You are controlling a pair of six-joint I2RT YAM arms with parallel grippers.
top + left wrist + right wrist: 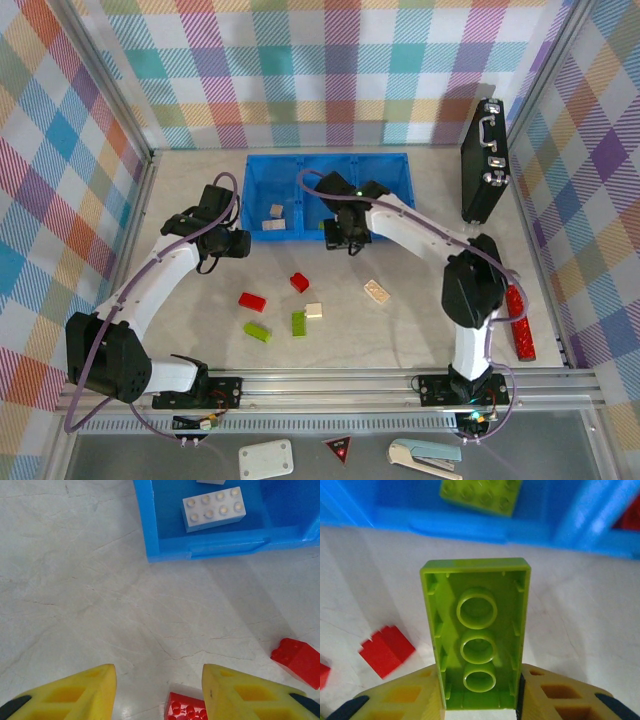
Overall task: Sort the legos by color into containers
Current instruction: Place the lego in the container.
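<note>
Clamping the right jaws narrow on a lime green lego, with the right gripper pinching its near short end and the hollow underside facing the wrist camera. Holding the left jaws wide apart with nothing between them, left gripper hovering over the table just outside the corner of the blue bin, a red lego right below the fingertips and another red one off to the side. Hanging the held piece just short of the bin's front wall, in line with the middle compartment, with a green lego already lying in there. Seeing cream legos in the left compartment and something red past the divider on the right, so reading middle = green. Judging the step in hand as carrying over the wall and dropping. Doing it well: lifting enough for the far end to clear the rim, since it's sticking out well past the fingers; pushing forward until fully over the compartment floor, not the wall; steering clear of the divider on the red side; opening low to avoid a bounce-out. Counting on the table in the top view: two red, two loose greens, two loose creams.
</note>
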